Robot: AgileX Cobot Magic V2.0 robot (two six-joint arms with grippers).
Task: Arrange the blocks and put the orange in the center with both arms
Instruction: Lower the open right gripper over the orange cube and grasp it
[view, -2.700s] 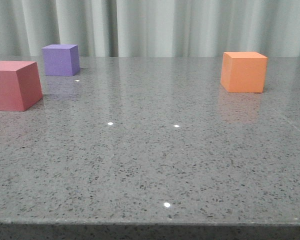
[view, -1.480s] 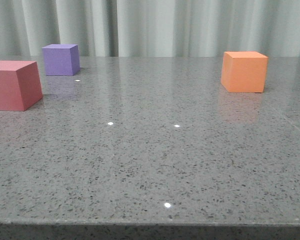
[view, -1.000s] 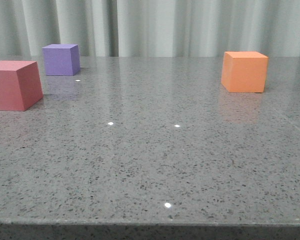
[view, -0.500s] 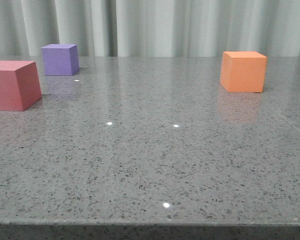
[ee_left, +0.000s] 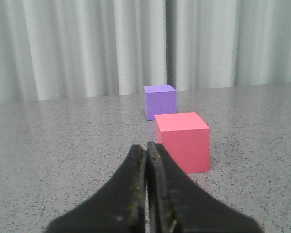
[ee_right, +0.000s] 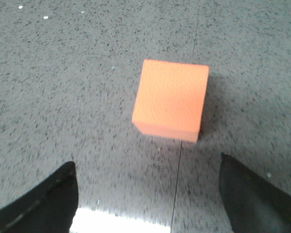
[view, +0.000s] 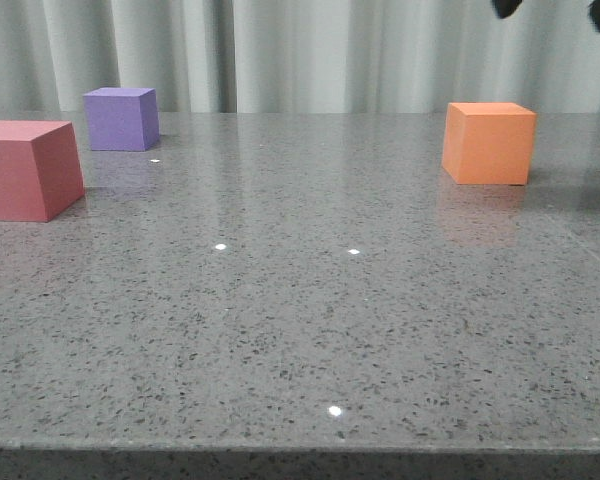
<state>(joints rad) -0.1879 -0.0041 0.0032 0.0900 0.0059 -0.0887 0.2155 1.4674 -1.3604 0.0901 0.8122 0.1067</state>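
Speckled grey stone worktop (view: 310, 330) runs glossy to its front edge, with wide bare room across its middle. Toward its far right edge sits the matte, sharp-edged orange cube (view: 488, 143); the right gripper (ee_right: 148, 194) hangs spread wide above it, touching nothing. Along the left edge stand the red-pink cube (view: 25, 170) and, farther back, the purple cube (view: 121, 119). The left gripper (ee_left: 146, 160) is pressed closed, empty.
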